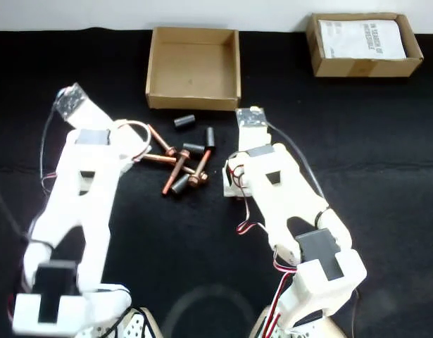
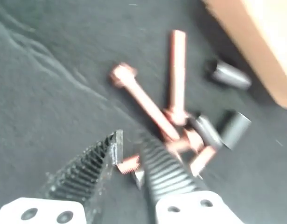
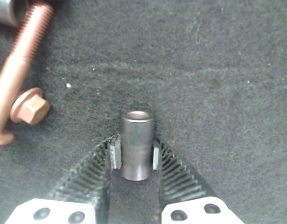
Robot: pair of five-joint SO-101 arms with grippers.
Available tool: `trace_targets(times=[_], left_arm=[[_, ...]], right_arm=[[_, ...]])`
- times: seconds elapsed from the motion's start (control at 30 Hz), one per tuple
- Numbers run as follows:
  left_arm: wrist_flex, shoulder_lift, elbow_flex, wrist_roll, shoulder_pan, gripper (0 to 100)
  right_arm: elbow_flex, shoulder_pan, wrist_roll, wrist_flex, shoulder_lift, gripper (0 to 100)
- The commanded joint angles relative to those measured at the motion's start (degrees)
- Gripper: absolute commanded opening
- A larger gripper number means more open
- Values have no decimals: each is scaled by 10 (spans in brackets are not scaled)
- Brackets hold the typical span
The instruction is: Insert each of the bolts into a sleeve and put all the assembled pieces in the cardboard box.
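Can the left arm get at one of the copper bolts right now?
Probably yes. The left gripper hangs right at the end of one copper bolt, with nothing between them, though other bolts crowd it and may shift.

Black cloth [image 1: 385,176] underlies everything, w/ a few creases. 2nd cardboard box [image 1: 364,68] sits at far right, nr the back edge, w/ a white printed sheet [image 1: 362,39] lying flat inside & filling most of it. White wall strip [image 1: 75,13] behind.

Black table [image 1: 385,211]: bolts [image 1: 175,171], sleeves [image 1: 184,121], cardboard box [image 1: 193,103], second box [image 1: 364,68].
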Motion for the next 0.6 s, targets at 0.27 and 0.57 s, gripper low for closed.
trace_targets(times=[0.27, 0.57], left_arm=[[-192, -12, 105, 5, 3, 188], [-261, 55, 102, 5, -4, 182]], right_arm=[[-10, 7, 6, -9, 3, 8], [-8, 7, 17, -7, 2, 8]])
